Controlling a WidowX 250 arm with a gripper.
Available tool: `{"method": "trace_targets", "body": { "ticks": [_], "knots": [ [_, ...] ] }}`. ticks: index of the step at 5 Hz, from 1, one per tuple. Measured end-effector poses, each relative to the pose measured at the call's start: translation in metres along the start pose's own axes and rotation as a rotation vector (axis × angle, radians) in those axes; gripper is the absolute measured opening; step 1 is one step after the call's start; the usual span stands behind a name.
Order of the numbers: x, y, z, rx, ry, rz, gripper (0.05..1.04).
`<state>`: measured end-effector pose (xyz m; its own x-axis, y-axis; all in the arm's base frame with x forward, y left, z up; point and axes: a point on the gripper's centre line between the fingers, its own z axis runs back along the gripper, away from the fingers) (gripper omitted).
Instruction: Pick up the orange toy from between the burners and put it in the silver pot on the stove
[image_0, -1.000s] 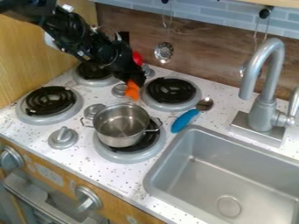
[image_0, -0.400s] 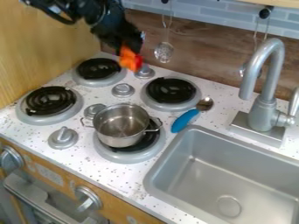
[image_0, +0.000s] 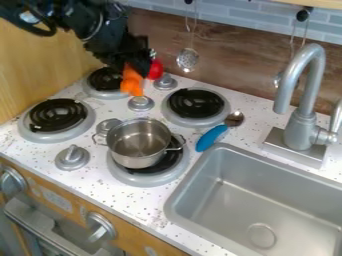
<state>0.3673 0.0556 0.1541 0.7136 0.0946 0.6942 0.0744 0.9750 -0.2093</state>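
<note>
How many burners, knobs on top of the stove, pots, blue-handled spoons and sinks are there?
Burners: 4
Knobs on top: 4
Pot: 1
Blue-handled spoon: 1
Sink: 1
Total: 11

The robot arm (image_0: 73, 22) is coloured mostly black, its segments joined by bulky, rounded housings. In the upper left of the frame, a dark cable (image_0: 41, 33) is bent into a curve near a small pale patch (image_0: 28, 18). The pincer (image_0: 137, 67) is likewise finished in black.
</note>
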Motion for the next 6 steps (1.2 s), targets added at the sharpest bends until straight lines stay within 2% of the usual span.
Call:
{"method": "trace_targets", "body": {
  "ticks": [1, 2, 3, 5, 6],
  "knots": [
    [-0.027, 0.006, 0.0, 0.034, 0.033, -0.017, 0.501],
    [-0.038, 0.016, -0.006, 0.078, 0.037, -0.051, 0.501],
    [-0.053, 0.02, -0.023, 0.079, 0.079, -0.078, 0.501],
    [-0.075, 0.018, -0.052, 0.035, 0.142, -0.109, 0.501],
    [-0.078, 0.014, -0.058, -0.006, 0.15, -0.112, 0.537]
  ]
}}
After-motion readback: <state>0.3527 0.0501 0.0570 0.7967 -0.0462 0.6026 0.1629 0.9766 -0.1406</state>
